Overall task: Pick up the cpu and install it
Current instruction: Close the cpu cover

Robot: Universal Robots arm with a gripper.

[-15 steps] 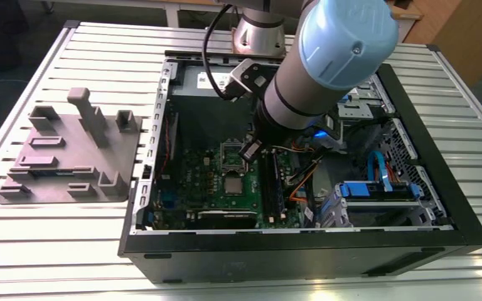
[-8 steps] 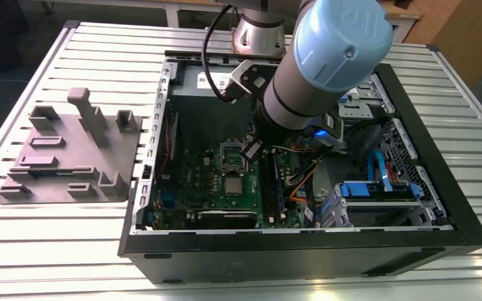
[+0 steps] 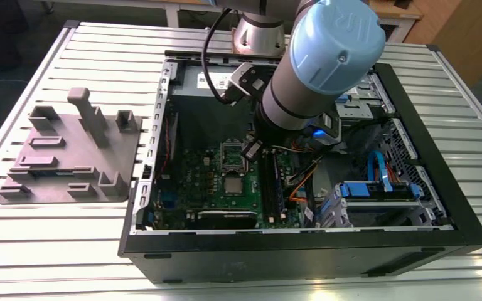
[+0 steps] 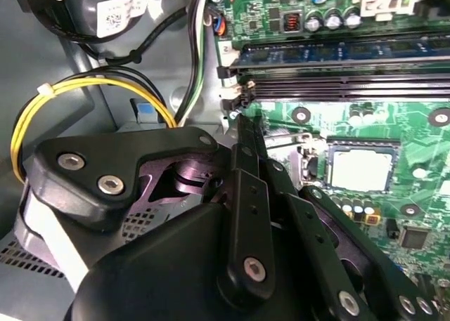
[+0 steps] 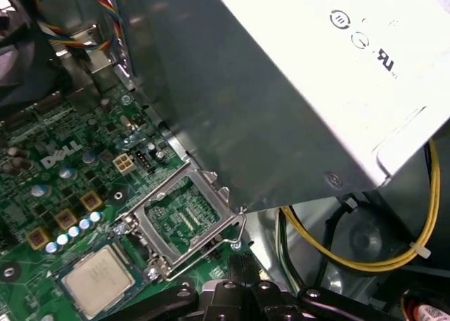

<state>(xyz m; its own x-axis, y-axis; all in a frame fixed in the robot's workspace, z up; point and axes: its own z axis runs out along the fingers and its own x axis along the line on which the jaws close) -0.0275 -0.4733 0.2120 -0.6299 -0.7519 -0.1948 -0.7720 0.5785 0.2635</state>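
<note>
already socketed, the cpu (image 4: pixel 362 170) lies near the pincer (image 4: pixel 245 128).

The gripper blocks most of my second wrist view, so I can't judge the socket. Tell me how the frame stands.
Observer: In the first wrist view the frame is swung up and open, beside the cpu.
Operator: Place the gripper against it.
Observer: The gripper sits close by the frame's corner farthest from the cpu. I cannot tell if they touch.
Operator: Report what is outside the case.
Observer: In the exterior view a grey tray stands on the table, at the exterior view's left of the case.
</note>
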